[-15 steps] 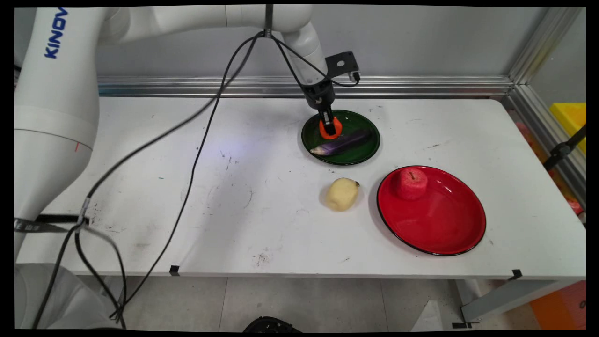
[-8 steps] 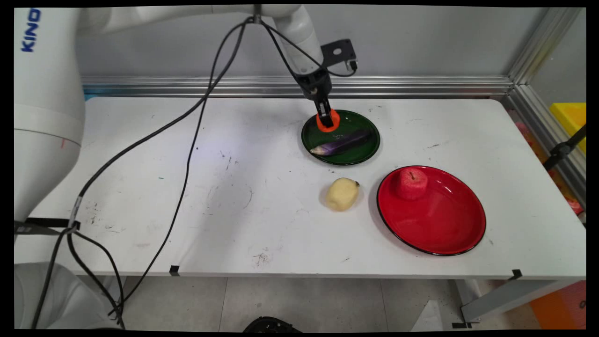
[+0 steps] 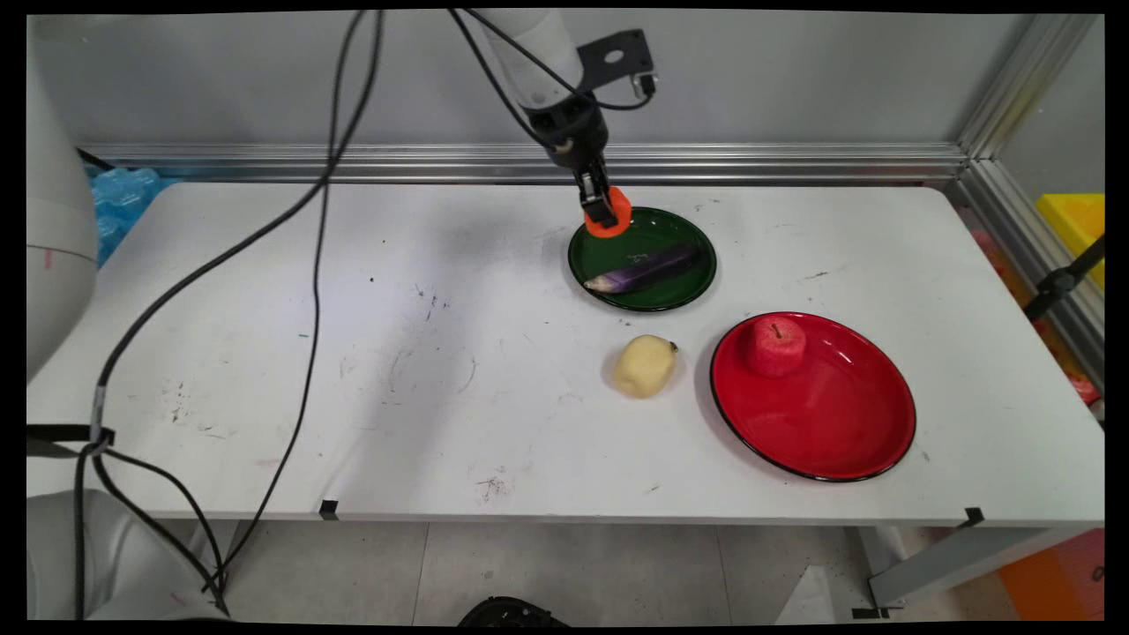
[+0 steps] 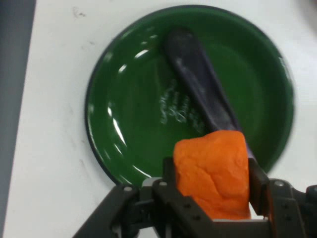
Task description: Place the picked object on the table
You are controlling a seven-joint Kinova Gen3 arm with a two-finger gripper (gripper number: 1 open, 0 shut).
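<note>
Holding an orange chunk (image 3: 610, 214) clamped in the gripper (image 4: 213, 186)

It hangs above the green plate's (image 3: 684, 294) far-left rim; the eggplant (image 3: 644, 269) lies on that plate, near the tabletop's (image 3: 265, 291) far edge.

Honestly nothing readable here: the green plate (image 4: 114, 119) has some pale scribbly markings at its centre (too smeared to make out any letters or numbers).

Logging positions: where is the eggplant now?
In the main view the eggplant lies on the green plate, right of centre, below the gripper.
</note>
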